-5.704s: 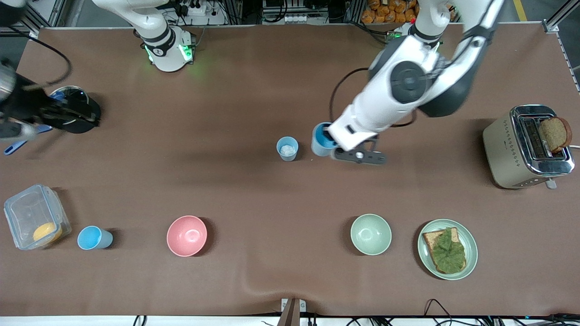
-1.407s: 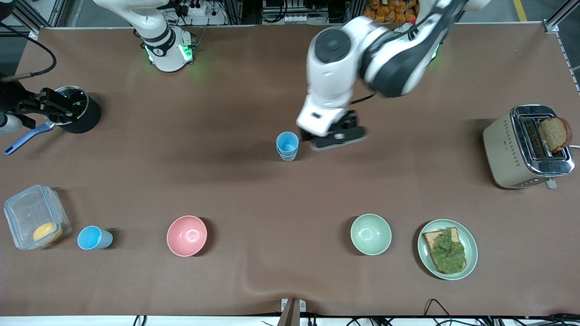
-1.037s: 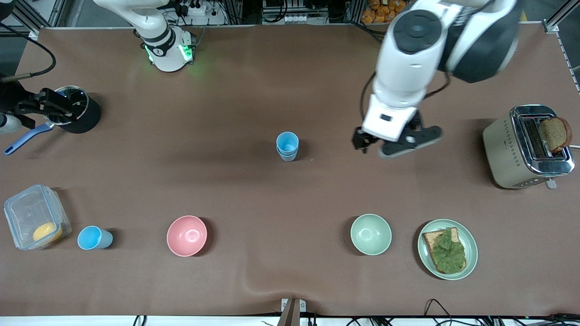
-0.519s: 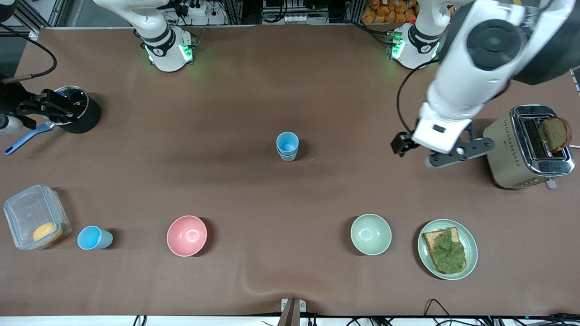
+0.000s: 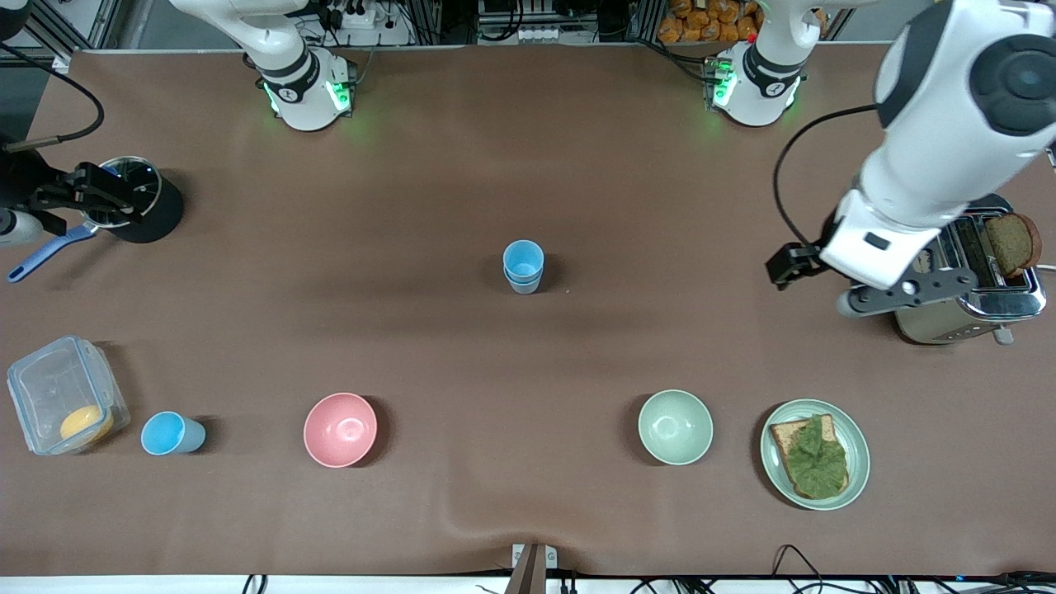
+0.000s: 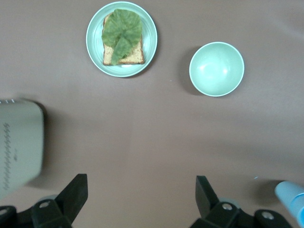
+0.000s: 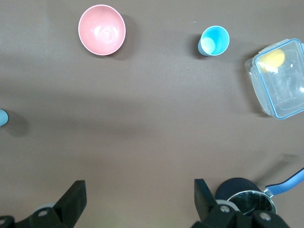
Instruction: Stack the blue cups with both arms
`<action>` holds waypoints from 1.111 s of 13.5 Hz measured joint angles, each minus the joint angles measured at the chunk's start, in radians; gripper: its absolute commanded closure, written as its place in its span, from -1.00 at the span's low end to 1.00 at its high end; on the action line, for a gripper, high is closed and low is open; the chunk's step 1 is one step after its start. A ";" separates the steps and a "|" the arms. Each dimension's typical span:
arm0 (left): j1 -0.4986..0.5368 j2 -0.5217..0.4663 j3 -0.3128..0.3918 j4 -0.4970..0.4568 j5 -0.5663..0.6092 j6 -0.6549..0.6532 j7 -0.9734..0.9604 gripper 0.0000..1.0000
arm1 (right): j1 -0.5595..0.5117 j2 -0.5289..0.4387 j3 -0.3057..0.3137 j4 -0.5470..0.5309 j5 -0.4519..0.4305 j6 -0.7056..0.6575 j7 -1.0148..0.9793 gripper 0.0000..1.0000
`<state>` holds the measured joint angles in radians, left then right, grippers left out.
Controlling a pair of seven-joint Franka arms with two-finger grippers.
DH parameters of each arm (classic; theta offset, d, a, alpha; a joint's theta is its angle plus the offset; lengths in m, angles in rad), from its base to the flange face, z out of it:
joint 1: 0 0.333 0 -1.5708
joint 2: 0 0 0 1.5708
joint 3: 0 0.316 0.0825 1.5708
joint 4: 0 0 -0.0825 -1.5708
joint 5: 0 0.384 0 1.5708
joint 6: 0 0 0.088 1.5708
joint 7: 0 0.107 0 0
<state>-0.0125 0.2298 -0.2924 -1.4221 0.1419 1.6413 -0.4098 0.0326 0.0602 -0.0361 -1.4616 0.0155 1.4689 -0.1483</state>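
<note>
With two blue cups (image 5: 523,266) nested mid-surface and the empty left hand (image 5: 829,285) held spread over the toaster (image 5: 961,272), the lone cup (image 5: 171,433) beside the lidded container (image 5: 66,394) is judged next for the spread right hand (image 5: 62,198), poised over the pot (image 5: 136,198).

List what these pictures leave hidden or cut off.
- Stacked blue cups: in the front view, the top cup hides the lower cup's inside. The left wrist view cuts them off at its edge.
- Toaster: in the front view, the left arm covers part of it. The left wrist view crops it.
- Black pot: in the front view, the open right claw over it hides its contents.
</note>
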 measured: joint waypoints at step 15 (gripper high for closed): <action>-0.017 -0.201 0.331 -0.059 -0.155 -0.137 0.480 -1.00 | 0.000 -0.001 -0.001 0.000 0.000 -0.001 0.000 -1.00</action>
<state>-0.0292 0.0291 0.0390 -1.4807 -0.0134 1.5044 0.0705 0.0325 0.0590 -0.0372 -1.4615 0.0155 1.4679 -0.1483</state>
